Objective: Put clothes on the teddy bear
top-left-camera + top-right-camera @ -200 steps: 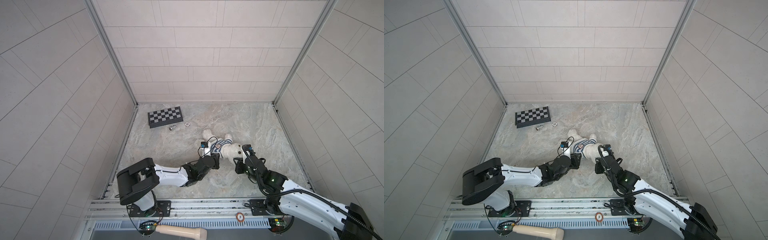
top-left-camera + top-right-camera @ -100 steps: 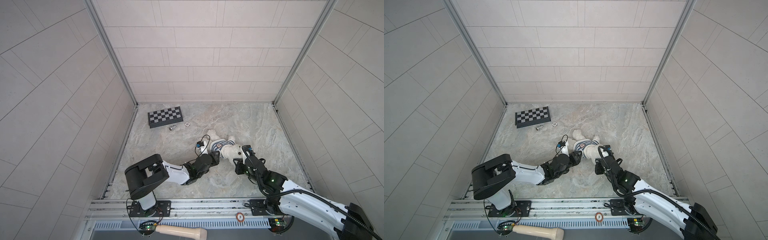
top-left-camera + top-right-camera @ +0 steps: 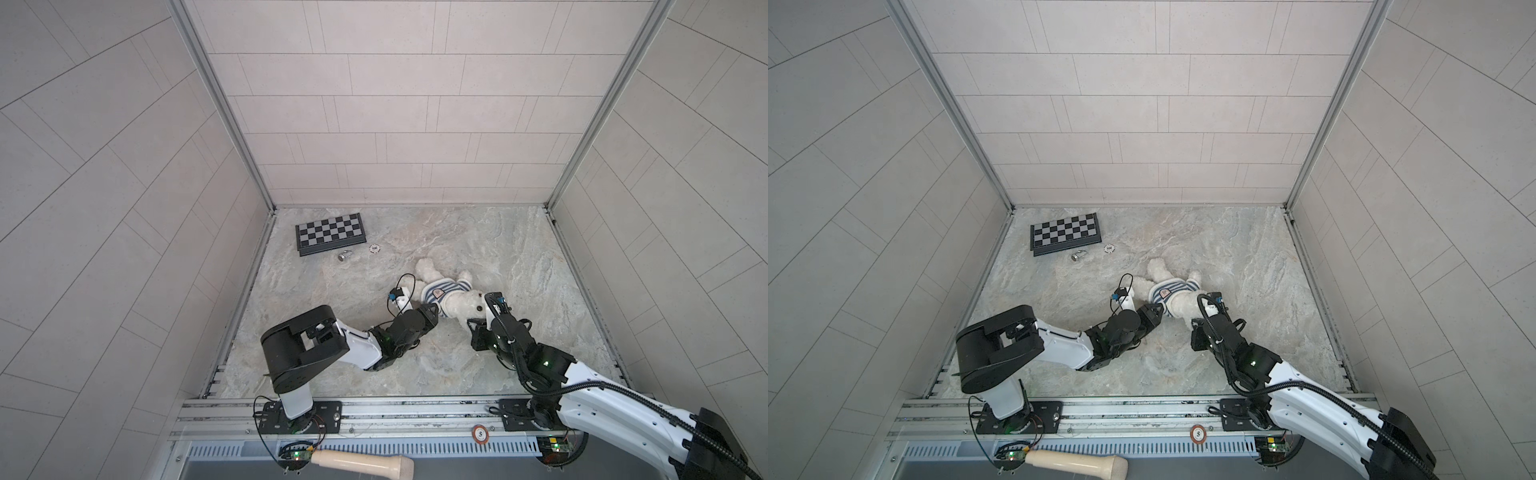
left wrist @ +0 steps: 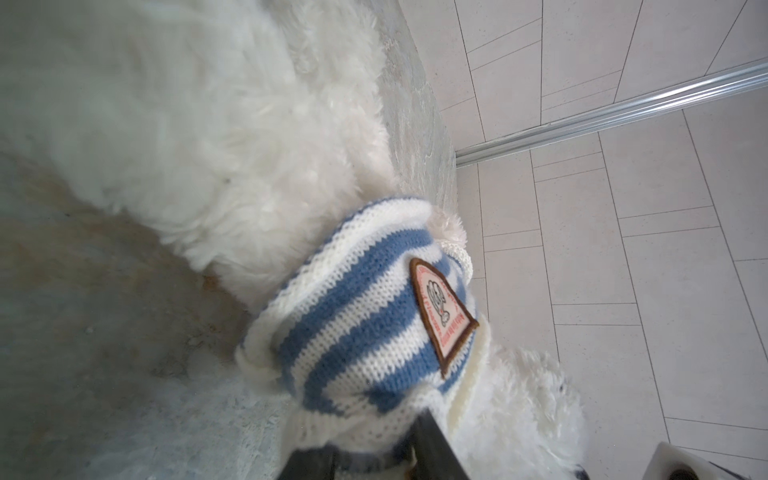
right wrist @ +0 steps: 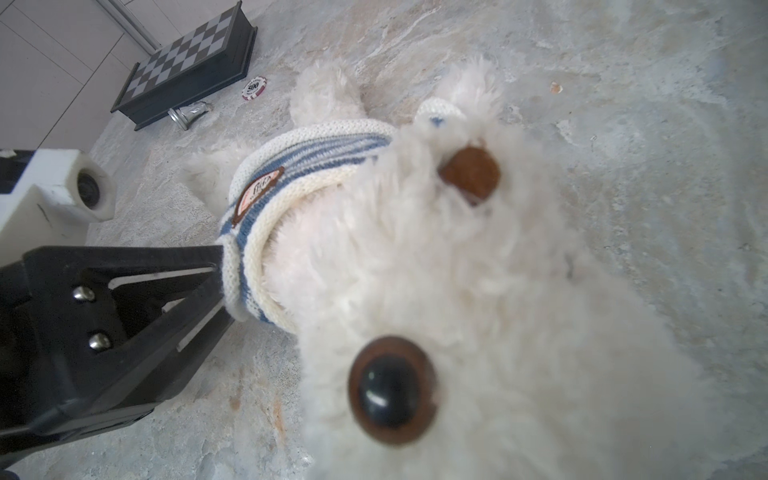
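Right wrist view first: our left gripper [image 5: 218, 270] is clamped on the edge of the striped shirt [image 5: 307, 153] at the side of the teddy bear [image 5: 415, 270]. The shirt sits around its torso. In a top view our right gripper [image 3: 473, 324] is closed up tight against the bear's head; we can't tell if any fur is pinched. The bear lies mid-table [image 3: 519, 249], legs toward the left and slightly back. Count: one bear, one shirt, and at the back left one chessboard [image 3: 330, 233], one poker chip [image 3: 375, 248] and one small metal piece [image 3: 344, 256].
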Robot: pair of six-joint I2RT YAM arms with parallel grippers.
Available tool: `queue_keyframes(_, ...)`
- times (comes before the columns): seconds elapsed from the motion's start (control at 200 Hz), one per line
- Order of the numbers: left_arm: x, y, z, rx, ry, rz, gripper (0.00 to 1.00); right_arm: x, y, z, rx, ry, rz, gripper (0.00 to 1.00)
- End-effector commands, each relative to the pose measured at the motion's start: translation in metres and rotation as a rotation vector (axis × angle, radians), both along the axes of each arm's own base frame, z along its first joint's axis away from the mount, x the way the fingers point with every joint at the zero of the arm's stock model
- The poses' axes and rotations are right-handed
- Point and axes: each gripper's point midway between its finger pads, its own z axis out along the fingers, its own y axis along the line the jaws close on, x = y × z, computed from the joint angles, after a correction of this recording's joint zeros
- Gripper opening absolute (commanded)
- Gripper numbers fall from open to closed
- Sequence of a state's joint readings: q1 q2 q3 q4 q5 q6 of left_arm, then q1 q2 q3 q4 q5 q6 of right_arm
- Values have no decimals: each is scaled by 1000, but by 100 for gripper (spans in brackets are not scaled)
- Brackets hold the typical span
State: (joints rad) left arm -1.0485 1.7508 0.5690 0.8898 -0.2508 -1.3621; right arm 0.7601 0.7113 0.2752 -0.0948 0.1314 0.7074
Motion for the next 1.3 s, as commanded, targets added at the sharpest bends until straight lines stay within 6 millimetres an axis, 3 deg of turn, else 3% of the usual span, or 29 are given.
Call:
queue_keyframes(0.0, 2, 9, -12, 1, 16, 39, 33, 2, 4, 10, 42, -31, 2, 0)
queue_keyframes(0.25, -2, 12, -16, -6, 5, 30, 39, 2, 2, 11, 37, -33, -3, 0)
queue_keyframes(0.471, -2, 10, -11, -14, -17, 21, 26, 2, 1, 9, 35, -33, -7, 0)
queue_keyframes(0.801, -14, 13, -16, -33, -9, 13, 27, 1, 0, 11, 29, -37, -7, 0)
queue_keyframes(1.071, -18, 20, -19, -21, -23, 35, 9, 0, -3, 10, 28, -38, -16, 0)
queue_keyframes(1.297, -13, 7, -12, -40, -43, 8, 10, 0, -3, 10, 24, -37, -15, 0)
